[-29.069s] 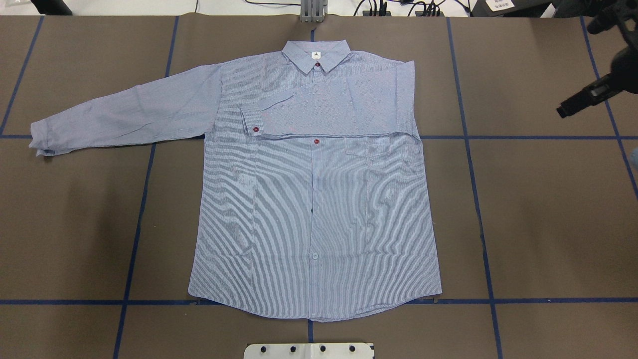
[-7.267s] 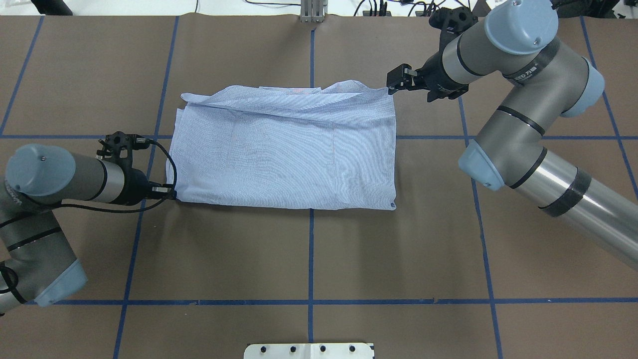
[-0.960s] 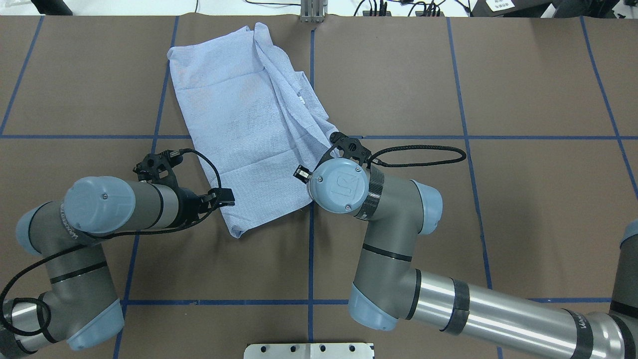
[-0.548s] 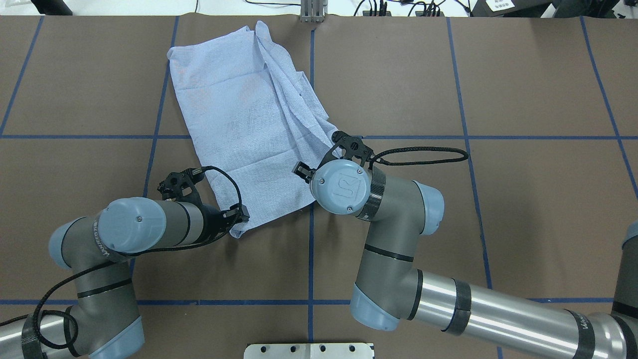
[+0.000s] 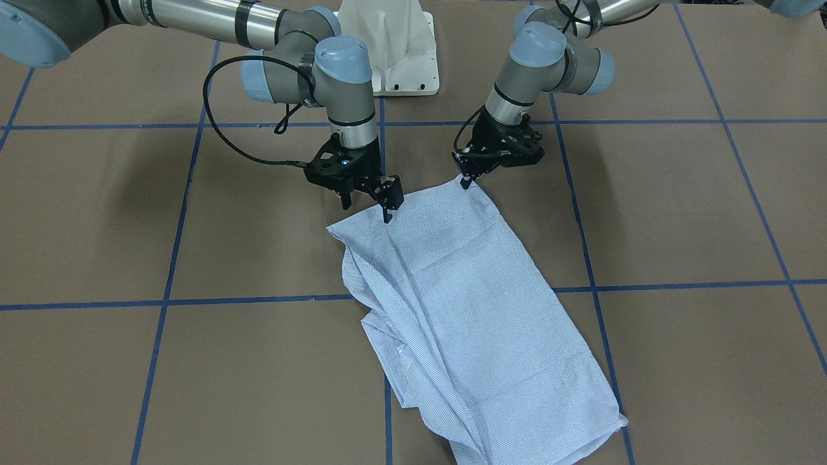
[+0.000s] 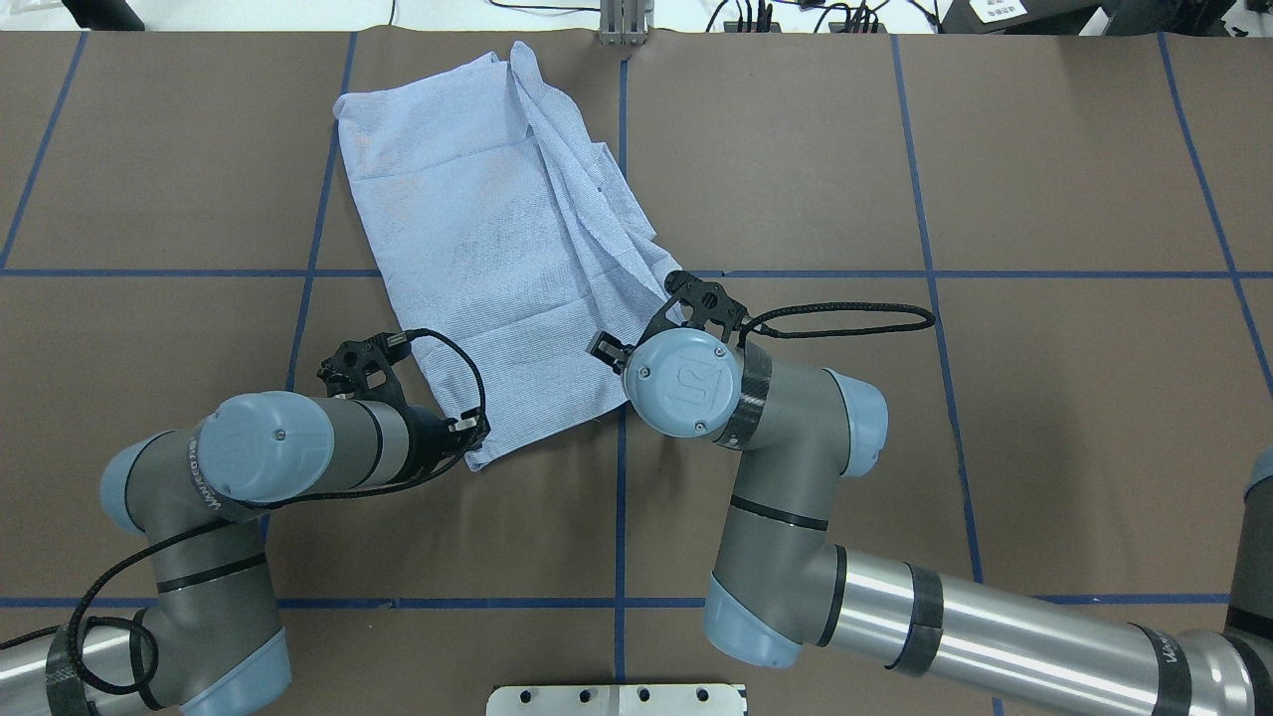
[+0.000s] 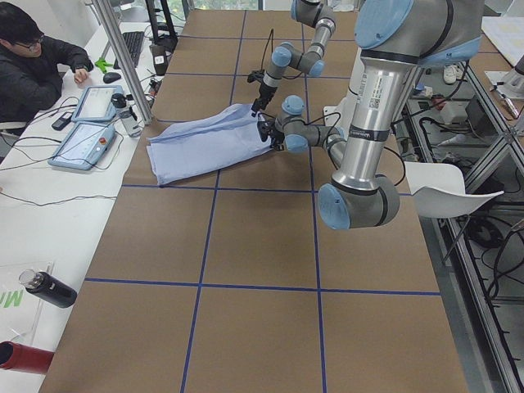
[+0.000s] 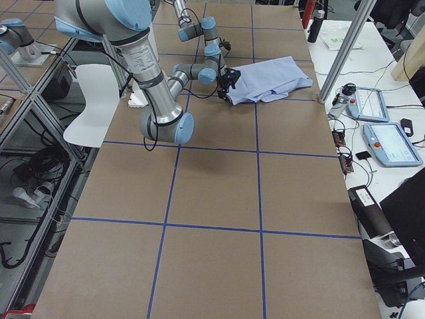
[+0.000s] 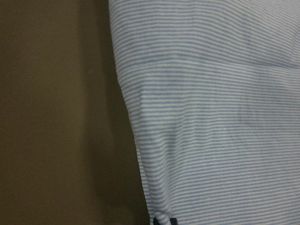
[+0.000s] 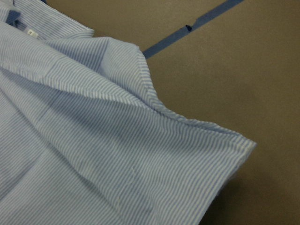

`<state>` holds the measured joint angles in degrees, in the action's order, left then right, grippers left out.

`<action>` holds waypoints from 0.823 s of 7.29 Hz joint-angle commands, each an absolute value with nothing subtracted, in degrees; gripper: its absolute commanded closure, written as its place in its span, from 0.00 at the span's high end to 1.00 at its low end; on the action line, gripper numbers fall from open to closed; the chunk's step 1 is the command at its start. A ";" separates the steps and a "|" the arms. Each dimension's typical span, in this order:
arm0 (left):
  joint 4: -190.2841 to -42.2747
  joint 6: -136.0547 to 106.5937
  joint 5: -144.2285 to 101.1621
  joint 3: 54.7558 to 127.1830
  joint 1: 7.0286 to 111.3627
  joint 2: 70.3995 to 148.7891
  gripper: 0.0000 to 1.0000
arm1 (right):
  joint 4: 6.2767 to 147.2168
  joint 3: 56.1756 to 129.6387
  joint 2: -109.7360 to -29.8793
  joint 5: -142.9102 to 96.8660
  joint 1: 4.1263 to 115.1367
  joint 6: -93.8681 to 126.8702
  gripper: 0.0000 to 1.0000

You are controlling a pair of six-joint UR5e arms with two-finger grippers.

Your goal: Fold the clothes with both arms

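While the shirt (image 6: 477, 229) lies slantwise on the table (image 6: 1044, 418) as a long narrow strip with no sleeve showing, the lengthwise folds are judged to be done and the crosswise fold to be in hand. The end nearest the robot is attended at both corners. The left gripper (image 5: 463, 182) is set at one corner and the right gripper (image 5: 389, 208) at the other, over the bunched edge. The left one is closed, seemingly on the cloth, and the right one is still open. The left one's tips look narrow at the hem, and no fingers are shown in the right wrist view.

Next, the right gripper's corner would have to be pinched firmly too, and both corners lifted together and carried evenly towards the far end, so that the loose layers on the right gripper's side are not dragged askew.

A "UR" mark can be read on the right arm's blue cap (image 6: 684, 383). The small white neck label (image 10: 31, 33) bears print too small to be read.
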<state>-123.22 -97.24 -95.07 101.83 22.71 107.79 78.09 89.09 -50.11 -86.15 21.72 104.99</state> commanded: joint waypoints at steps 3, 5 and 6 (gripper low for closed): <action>-123.31 -97.03 -95.45 103.62 23.29 107.75 0.00 | 78.05 88.59 -50.19 -85.34 20.04 108.87 0.84; -123.31 -97.03 -95.45 103.88 23.29 107.75 0.00 | 78.05 88.33 -49.92 -84.73 19.78 109.07 0.74; -123.31 -97.03 -95.45 103.97 23.29 107.75 0.00 | 78.05 88.16 -49.92 -83.77 19.60 108.99 0.74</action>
<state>-123.31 -97.03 -95.45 103.82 23.29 107.75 78.05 88.36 -49.95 -84.69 19.80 108.91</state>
